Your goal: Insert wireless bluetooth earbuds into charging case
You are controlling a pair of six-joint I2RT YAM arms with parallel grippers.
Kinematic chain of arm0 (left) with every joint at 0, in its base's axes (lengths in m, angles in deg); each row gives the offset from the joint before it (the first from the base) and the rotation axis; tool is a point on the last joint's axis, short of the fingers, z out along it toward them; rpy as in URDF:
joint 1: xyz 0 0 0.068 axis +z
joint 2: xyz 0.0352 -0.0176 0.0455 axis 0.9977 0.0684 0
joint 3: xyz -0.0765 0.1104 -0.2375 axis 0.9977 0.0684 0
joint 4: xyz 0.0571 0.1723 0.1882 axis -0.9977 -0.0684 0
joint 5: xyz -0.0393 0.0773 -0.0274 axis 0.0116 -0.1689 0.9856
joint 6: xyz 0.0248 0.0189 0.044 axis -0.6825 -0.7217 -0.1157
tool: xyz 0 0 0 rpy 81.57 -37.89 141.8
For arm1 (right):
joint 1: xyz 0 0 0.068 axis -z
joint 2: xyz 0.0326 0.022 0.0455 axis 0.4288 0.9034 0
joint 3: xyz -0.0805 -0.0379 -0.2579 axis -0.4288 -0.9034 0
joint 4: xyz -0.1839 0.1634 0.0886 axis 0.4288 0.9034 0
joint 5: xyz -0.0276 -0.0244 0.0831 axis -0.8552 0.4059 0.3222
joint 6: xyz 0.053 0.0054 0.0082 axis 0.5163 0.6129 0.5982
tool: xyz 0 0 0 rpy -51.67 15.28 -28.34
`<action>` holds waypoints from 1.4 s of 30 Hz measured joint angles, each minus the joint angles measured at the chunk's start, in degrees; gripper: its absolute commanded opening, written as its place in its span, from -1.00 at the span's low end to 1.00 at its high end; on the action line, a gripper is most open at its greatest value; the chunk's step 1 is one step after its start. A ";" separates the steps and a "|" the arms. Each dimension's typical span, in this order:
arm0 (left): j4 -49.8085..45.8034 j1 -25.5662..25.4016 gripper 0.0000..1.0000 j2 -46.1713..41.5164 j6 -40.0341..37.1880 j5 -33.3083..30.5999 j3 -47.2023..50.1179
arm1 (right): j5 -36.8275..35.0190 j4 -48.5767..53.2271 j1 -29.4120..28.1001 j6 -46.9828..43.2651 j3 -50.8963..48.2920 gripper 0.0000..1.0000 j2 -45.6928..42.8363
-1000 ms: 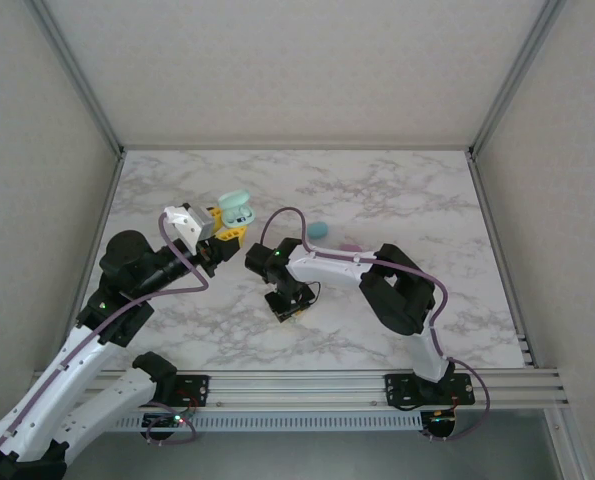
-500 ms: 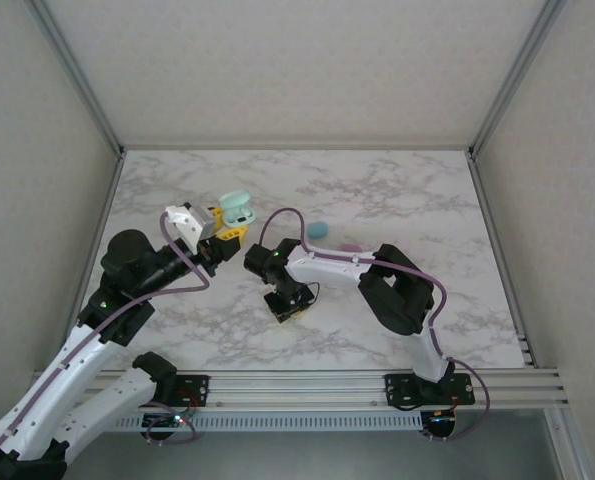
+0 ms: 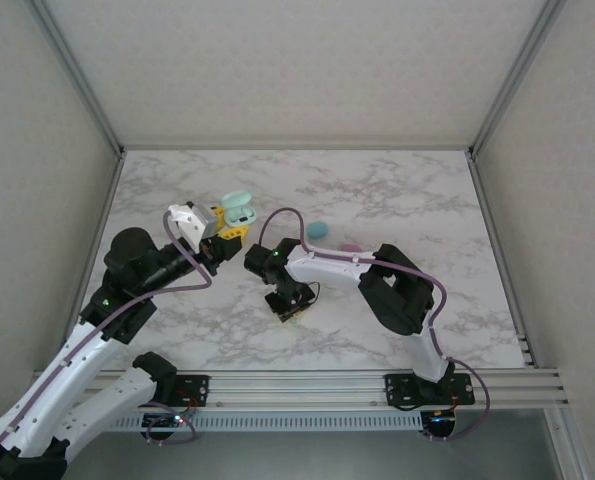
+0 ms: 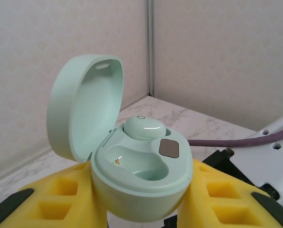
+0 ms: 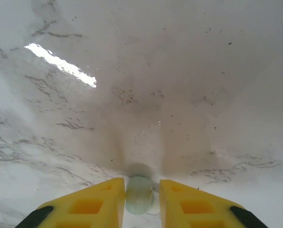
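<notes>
Left gripper [image 4: 141, 166] has the case [image 4: 141, 190] clamped between its fingers, up off the table [image 3: 427, 190], left of centre. The lid [image 4: 86, 109] stands up on the case's left, and the seated bud [image 4: 143, 127] sits in the back well. The loose bud [image 5: 139, 197] lies on the table between the right gripper's [image 5: 141, 185] fingers, mid-table. Behind and right of that are the far spare case [image 3: 318, 229] and the near spare case [image 3: 351, 247].

This is looking like a robotics lab test cell. A left arm [image 3: 127, 265] and a right arm [image 3: 322, 265] are sitting bolted to an aluminium rail [image 3: 307, 382] along the bottom of the top view, trailing purple cables [image 4: 227, 141]. A marble-patterned tabletop [image 3: 397, 190] is spreading across the middle, and plain pale panels [image 3: 297, 70] in metal framing [image 3: 77, 75] are closing in the left, right and upper sides.
</notes>
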 measured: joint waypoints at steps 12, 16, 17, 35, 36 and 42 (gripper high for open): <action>0.00 0.00 -0.46 0.96 0.00 0.02 0.00 | 0.22 0.17 0.00 -0.07 0.07 -0.45 1.46; 0.00 0.00 -0.46 0.96 0.00 0.02 0.00 | 0.04 0.28 -0.02 -0.15 0.09 -0.54 1.46; 0.02 0.00 -0.46 0.96 0.00 0.02 0.00 | -0.02 0.35 0.00 -0.13 0.09 -0.59 1.46; 0.04 0.00 -0.46 3.61 -0.02 0.02 0.02 | 9.68 -9.44 9.14 6.19 -8.50 -0.64 -26.01; 0.04 0.00 -0.46 4.33 -0.02 0.02 0.02 | 11.32 -10.93 10.73 6.99 -9.09 -0.64 -29.07; 1.64 0.00 -0.46 8.28 0.00 1.20 1.14 | 19.02 -17.35 16.98 11.17 -10.03 -0.62 -43.01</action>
